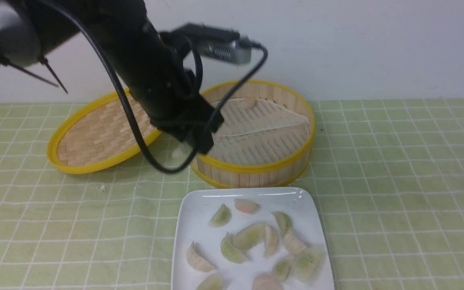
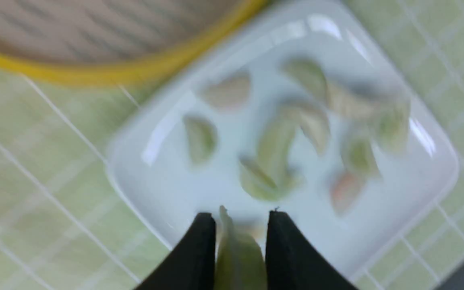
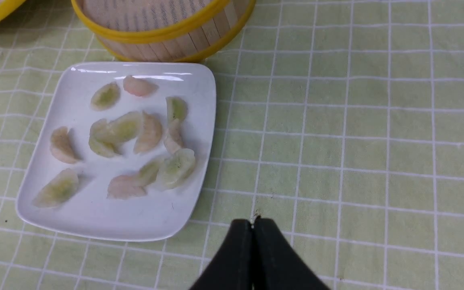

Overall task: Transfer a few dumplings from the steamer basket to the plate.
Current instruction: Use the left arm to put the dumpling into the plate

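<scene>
My left gripper (image 2: 240, 215) is shut on a pale green dumpling (image 2: 238, 257), held near the back left corner of the white square plate (image 2: 135, 177); this view is blurred. In the front view the left gripper (image 1: 197, 143) hangs by the left rim of the steamer basket (image 1: 256, 167), behind the plate (image 1: 191, 209). Several dumplings (image 1: 248, 235) lie on the plate. The basket's floor shows its whitish liner (image 1: 256, 121). My right gripper (image 3: 252, 221) is shut and empty, above the cloth just right of the plate (image 3: 95, 217).
The shallow woven lid (image 1: 99, 133) with a yellow rim leans on the cloth left of the basket. A green checked tablecloth (image 1: 397, 181) covers the table. A white wall stands behind. The left arm and its cable hide the basket's left side.
</scene>
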Available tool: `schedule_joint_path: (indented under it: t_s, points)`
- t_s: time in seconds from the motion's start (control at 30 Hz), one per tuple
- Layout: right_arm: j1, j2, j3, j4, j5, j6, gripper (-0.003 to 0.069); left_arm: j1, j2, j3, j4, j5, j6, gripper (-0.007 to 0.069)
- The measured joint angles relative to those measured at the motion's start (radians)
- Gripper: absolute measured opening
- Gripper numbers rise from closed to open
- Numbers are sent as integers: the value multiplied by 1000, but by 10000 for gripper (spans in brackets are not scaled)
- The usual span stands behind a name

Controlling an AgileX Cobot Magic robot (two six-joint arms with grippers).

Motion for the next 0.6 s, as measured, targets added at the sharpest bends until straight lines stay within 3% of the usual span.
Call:
schedule_joint_path:
  t_s: [0.3, 0.4, 0.6]
  points:
    - [0, 0, 0, 0, 0, -20, -15, -107, 99, 124, 44, -23, 26, 141]
    - [0, 0, 0, 0, 0, -36, -15, -115, 134, 126, 61, -27, 26, 176]
    - [0, 0, 0, 0, 0, -41, -15, -115, 147, 126, 90, -35, 25, 433]
